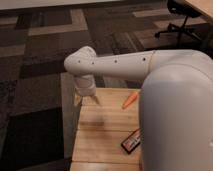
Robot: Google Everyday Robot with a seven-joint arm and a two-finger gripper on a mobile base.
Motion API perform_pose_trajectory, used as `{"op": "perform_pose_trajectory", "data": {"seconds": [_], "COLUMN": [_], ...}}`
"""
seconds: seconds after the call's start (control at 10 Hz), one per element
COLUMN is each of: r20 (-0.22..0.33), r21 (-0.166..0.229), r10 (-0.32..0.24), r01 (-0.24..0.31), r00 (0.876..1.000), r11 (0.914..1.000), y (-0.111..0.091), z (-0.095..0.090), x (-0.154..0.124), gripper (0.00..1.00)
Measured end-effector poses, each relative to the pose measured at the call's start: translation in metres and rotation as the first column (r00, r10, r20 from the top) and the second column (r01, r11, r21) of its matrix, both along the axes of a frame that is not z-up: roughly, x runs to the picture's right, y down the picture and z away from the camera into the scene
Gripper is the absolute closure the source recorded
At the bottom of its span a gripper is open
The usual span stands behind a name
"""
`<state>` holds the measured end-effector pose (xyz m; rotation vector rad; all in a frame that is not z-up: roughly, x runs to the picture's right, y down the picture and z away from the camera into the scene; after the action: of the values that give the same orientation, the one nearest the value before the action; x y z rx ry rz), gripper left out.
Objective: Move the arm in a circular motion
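The cream-white arm (pixel 125 65) reaches from the right across the view to a rounded elbow (pixel 80 61) at the left, with small dark screw holes along its tube. Its wrist hangs down over the far left corner of the wooden table (pixel 100 135). The small tan-fingered gripper (pixel 86 100) points down well above the table top. A thick white arm segment (pixel 177 115) fills the right side and hides part of the table.
An orange carrot (pixel 130 100) lies on the table right of the gripper. A dark red snack pack (pixel 131 141) lies near the table's front. Dark patterned carpet (pixel 40 60) surrounds the table. A black office chair (pixel 182 20) stands at the back right.
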<state>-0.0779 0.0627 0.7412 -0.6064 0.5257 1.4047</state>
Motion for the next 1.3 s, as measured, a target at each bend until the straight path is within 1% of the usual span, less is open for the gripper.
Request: {"op": "perform_pose_trajectory", "data": {"seconds": [0.1,0.3,0.4,0.5,0.6,0.7,0.8,0.9,1.0,1.1,1.2,1.3], "r20": [-0.017,-0.042,-0.066,-0.081,-0.102,-0.138,-0.149,-0.19,-0.218,-0.246,-0.28,-0.299], "r21": [0.013,0.024,0.042,0.054,0.068,0.091,0.097,0.115,0.124,0.126,0.128,0.125], "r10": [-0.011,-0.03,-0.038,-0.039,-0.034,-0.012,-0.001,0.04,0.071,0.113,0.155,0.168], "r01": [0.011,0.031,0.041,0.044,0.041,0.025,0.016,-0.018,-0.045,-0.084,-0.123,-0.136], "r00": [1.0,0.999,0.997,0.996,0.994,0.99,0.989,0.981,0.973,0.963,0.947,0.939], "r11": [0.9999,0.9992,0.9983,0.9976,0.9968,0.9955,0.9952,0.9931,0.9913,0.9885,0.9841,0.9828], "y": [-0.01,-0.018,-0.027,-0.031,-0.034,-0.032,-0.029,-0.015,0.001,0.024,0.057,0.073], "z": [0.006,0.013,0.017,0.016,0.012,-0.001,-0.007,-0.027,-0.043,-0.062,-0.086,-0.097], "x": [0.02,0.048,0.078,0.094,0.114,0.143,0.151,0.175,0.188,0.198,0.202,0.203], "gripper": [0.35,0.35,0.35,0.35,0.35,0.35,0.35,0.35,0.35,0.35,0.35,0.35]}}
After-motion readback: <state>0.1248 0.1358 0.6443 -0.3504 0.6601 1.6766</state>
